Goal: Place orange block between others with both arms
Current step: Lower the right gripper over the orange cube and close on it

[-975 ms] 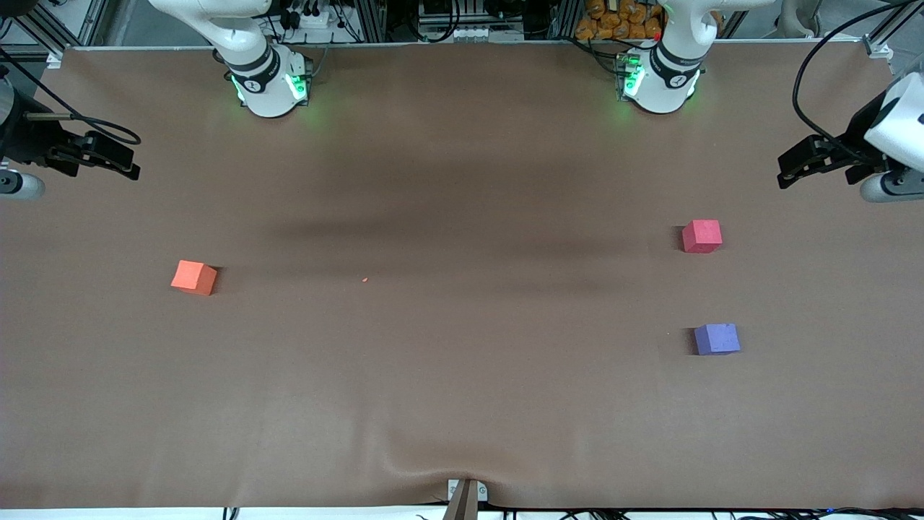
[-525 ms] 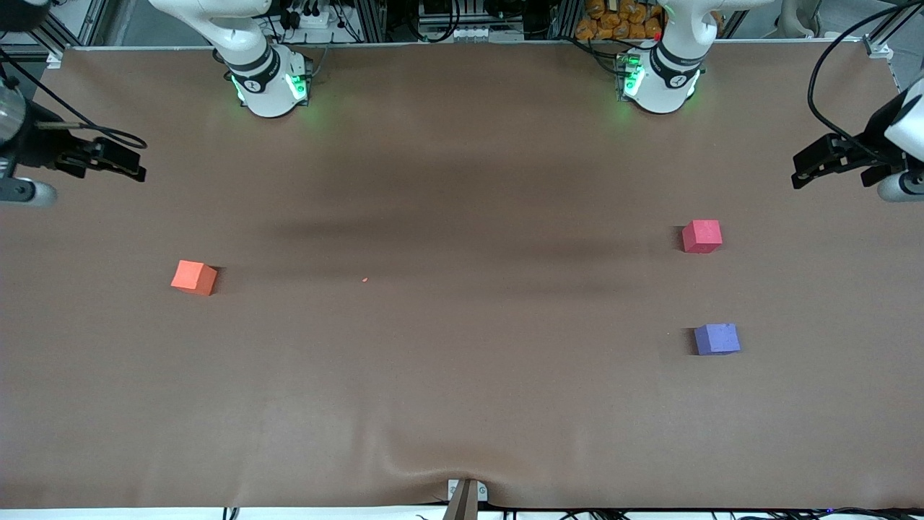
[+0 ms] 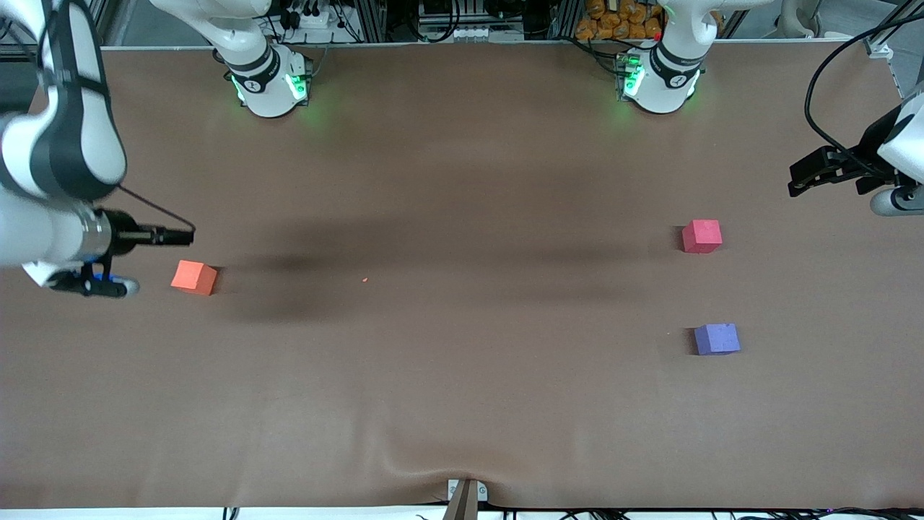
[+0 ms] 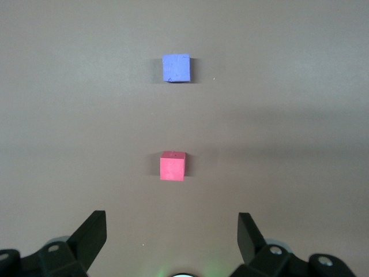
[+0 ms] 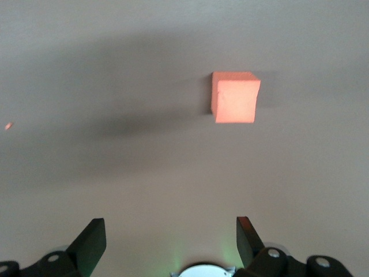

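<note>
The orange block (image 3: pixel 193 276) (image 5: pixel 234 97) lies on the brown table toward the right arm's end. My right gripper (image 3: pixel 186 235) (image 5: pixel 170 228) hangs open and empty over the table close beside it, not touching it. The others stand toward the left arm's end: a pinkish-red cube (image 3: pixel 702 235) (image 4: pixel 172 166) and, nearer the front camera, a purple-blue cube (image 3: pixel 717 339) (image 4: pixel 176 68), with a gap between them. My left gripper (image 3: pixel 794 180) (image 4: pixel 172 222) is open and empty, up over the table's edge at the left arm's end, apart from both cubes.
A tiny orange speck (image 3: pixel 365 279) (image 5: pixel 8 125) lies on the brown table cover (image 3: pixel 462 180) near the middle. The cover wrinkles by a bracket (image 3: pixel 465 495) at the front edge. The green-lit arm bases (image 3: pixel 271 87) (image 3: pixel 660 83) stand along the edge farthest from the front camera.
My right arm has swung in from the table's end and come down beside the orange block. The left gripper has drifted slightly. No cube has moved.
</note>
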Controlling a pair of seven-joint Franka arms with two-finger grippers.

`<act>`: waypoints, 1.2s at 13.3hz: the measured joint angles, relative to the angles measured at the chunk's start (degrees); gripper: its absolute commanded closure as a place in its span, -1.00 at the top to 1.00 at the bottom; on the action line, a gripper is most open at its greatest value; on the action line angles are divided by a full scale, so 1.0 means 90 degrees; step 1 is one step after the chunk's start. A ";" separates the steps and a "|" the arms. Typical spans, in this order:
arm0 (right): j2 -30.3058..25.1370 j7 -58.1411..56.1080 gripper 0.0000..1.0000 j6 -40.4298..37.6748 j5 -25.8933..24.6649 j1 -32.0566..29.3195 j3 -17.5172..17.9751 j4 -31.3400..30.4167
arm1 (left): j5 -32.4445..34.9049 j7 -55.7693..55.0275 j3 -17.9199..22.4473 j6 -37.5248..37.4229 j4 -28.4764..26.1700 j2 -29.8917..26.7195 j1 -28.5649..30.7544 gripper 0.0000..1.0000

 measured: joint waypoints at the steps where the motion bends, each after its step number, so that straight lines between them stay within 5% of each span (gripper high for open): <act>1: 0.0223 -0.0052 1.00 0.0256 -0.0097 -0.0121 -0.0003 0.0003 | 0.0000 0.0000 -0.0003 0.0000 -0.0002 0.0008 0.0000 1.00; 6: 0.0979 -0.0831 1.00 0.1504 -0.0201 -0.0484 -0.0013 -0.0041 | 0.0000 0.0000 -0.0051 0.0008 0.0006 0.0020 -0.0007 1.00; 10: 0.1188 -0.1413 1.00 0.2963 -0.0203 -0.0765 -0.0022 -0.0913 | 0.0000 0.0000 -0.0045 0.0008 0.0008 0.0020 0.0020 1.00; 16: 0.1186 -0.1449 1.00 0.3441 -0.0203 -0.0811 -0.0022 -0.1423 | 0.0000 -0.0001 -0.0045 0.0008 0.0008 0.0022 0.0023 1.00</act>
